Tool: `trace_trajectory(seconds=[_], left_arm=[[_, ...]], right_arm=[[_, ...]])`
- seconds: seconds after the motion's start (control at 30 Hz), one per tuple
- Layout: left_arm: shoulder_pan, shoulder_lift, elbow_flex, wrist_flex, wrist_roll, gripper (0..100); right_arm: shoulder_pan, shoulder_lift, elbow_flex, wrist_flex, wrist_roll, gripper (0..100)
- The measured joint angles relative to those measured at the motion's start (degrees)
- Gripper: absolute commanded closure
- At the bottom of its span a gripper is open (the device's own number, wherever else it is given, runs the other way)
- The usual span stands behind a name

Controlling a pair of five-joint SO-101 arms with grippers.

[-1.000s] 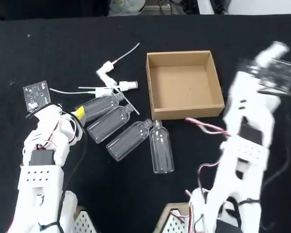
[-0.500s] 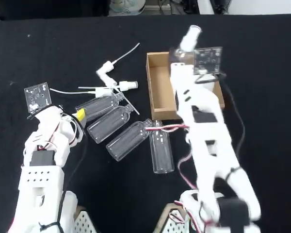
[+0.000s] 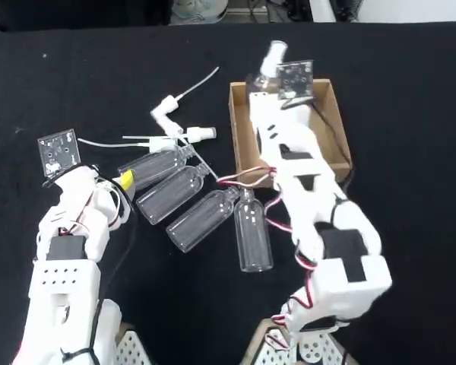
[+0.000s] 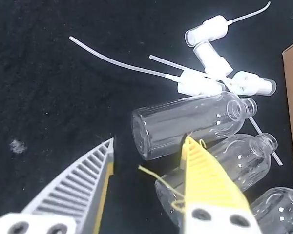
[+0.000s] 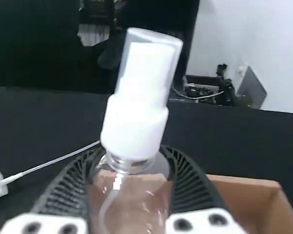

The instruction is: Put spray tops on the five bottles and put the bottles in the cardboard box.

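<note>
On the near left, the left gripper (image 4: 149, 141) hangs low over the black counter (image 3: 410, 114) with its grey and yellow fingers spread apart, holding nothing. The base of the leftmost of four clear plastic bottles (image 4: 190, 122) lies just off its tips. The four lie on their sides, uncapped, fanned side by side toward the box. Being round and smooth, they would likely roll or skid if a finger landed on a wall instead of closing around it. A nudged one could knock its neighbours, since they lie touching or nearly so.

Just beyond them sits a tangle of loose white spray tops (image 3: 167, 114), their long thin dip tubes crossing one another. Lifting one may drag another along, and a bent tube would probably miss a bottle's narrow neck.

To the right, the brown cardboard box (image 3: 243, 148) stands open. The right gripper (image 5: 129, 180) is clamped on a fifth clear bottle (image 5: 136, 112) with a white spray top fitted, held over the far left part of the box, close to its wall. Released from there, the bottle could catch the rim and tip outside. Whether the top is fully seated cannot be told. If it is loose, it might pop off on landing.
</note>
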Motion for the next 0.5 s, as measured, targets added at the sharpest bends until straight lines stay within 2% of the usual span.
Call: trace_trajectory(seconds=[0.5], left_arm=[[0.0,0.0,0.0,0.0,0.0,78]], right_arm=[[-2.3,11.0,-8.4,-0.1,0.0,98.6]])
